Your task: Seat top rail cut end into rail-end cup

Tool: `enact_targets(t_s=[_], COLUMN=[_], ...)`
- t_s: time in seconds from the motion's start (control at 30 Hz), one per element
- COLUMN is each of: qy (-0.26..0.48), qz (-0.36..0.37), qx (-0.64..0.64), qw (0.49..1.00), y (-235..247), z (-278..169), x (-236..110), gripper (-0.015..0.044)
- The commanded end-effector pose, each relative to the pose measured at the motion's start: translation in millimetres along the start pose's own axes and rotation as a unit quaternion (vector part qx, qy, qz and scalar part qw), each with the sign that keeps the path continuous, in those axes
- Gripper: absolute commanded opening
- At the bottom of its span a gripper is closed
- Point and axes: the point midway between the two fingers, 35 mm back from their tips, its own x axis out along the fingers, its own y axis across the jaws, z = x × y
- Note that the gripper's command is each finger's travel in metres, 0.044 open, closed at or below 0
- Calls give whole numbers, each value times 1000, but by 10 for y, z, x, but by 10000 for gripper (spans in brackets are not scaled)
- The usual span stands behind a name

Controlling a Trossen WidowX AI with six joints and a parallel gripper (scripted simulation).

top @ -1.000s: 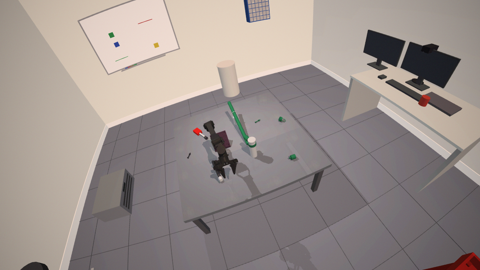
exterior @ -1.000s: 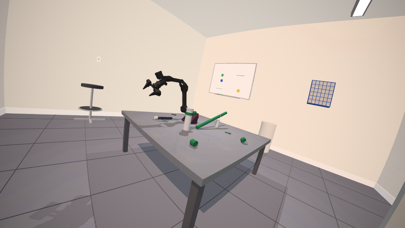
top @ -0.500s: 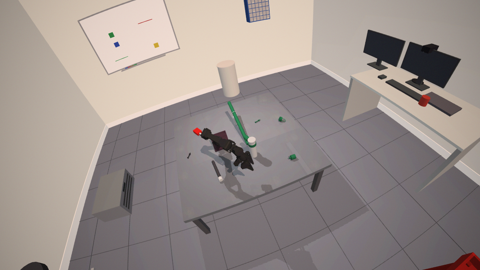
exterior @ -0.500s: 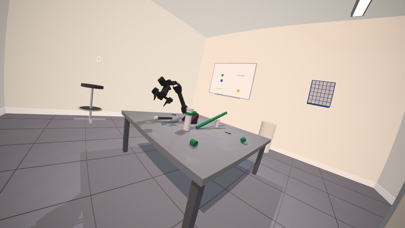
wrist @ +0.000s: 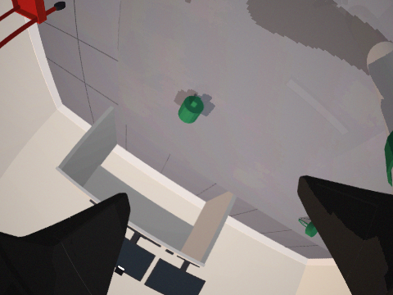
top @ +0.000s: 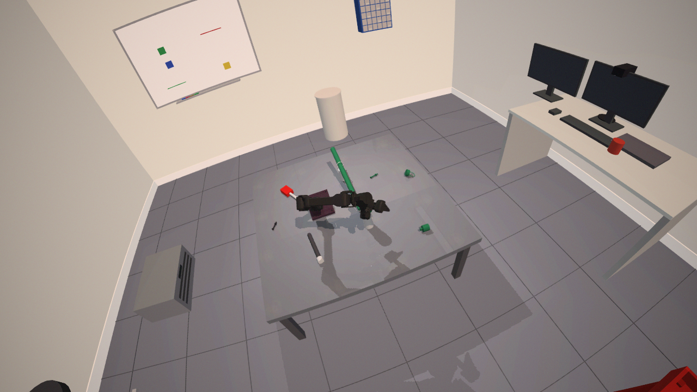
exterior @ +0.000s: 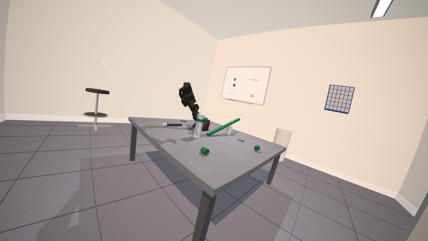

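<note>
The green top rail (top: 343, 171) (exterior: 222, 127) slants down from a small post with a loop cap (exterior: 229, 130) towards the big white post (exterior: 196, 129). Its low end rests near the post's foot, below the cup. The green brace band (exterior: 199, 119) (wrist: 390, 160) sits high on the post, with the rail-end cup on its side. My gripper (top: 377, 210) (exterior: 185, 93) (wrist: 215, 195) is open and empty. It hangs high above the post, clear of the rail. In the top view the arm hides most of the post.
Loose on the grey table (top: 438, 253) are a green cap (top: 424, 227) (exterior: 205, 150) (wrist: 190, 110), a green fitting with a ring (top: 408, 172) (exterior: 257, 147), a green bolt (top: 373, 175) (exterior: 240, 140), a dark bar with a white tip (top: 315, 247) (exterior: 173, 124) and a small black bolt (top: 275, 224).
</note>
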Motion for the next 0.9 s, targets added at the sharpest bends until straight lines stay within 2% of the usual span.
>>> enact_targets(t_s=[0.0,0.07,0.23,0.43,0.6,0.8,0.87], qy=[20,57,92,130,145,121,110], qz=[-32,-41,-121,-180,-193,-150,-135], qx=[-64,-109,-275,-496,-705,-900,-929], qw=[997,992,949,839,667,390,326], y=[-192,-291,-960,-1778,-2457,-3030,-3120], z=[-260,-554,-1106,-1612,-1865,-1950,-1953], x=[57,45,91,-100,-439,-887,-982], gripper=[440,440,440,440,440,440,440])
